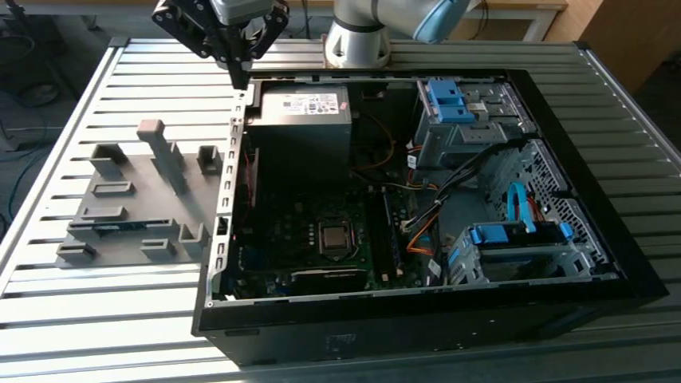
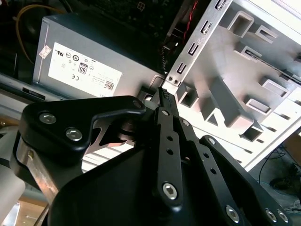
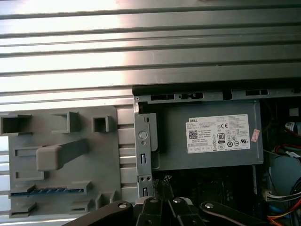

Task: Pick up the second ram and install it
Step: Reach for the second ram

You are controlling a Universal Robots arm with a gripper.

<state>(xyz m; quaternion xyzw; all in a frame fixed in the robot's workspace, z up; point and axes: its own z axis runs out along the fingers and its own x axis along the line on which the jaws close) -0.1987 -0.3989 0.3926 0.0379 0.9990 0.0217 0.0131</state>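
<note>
The second ram (image 1: 120, 227) is a thin blue stick lying in a slot of the grey holder tray (image 1: 159, 171), on the table at the exterior view's left of the open computer case (image 1: 553, 263). The first wrist view shows the ram (image 3: 47, 190) in a tray (image 3: 61, 127) slot. My gripper (image 1: 241, 78) hangs over the case's back corner on that side, well away from the ram. Its black fingers (image 2: 165, 101) are shut together with nothing between them, their tips (image 3: 162, 187) above the case's metal edge.
The grey power supply (image 1: 303, 112) with a white label (image 3: 218, 133) sits just inside the case by the gripper. The motherboard (image 1: 319, 239), loose cables (image 1: 420, 211) and blue drive bays (image 1: 516, 235) lie deeper in. The slatted metal table (image 1: 107, 319) surrounds everything.
</note>
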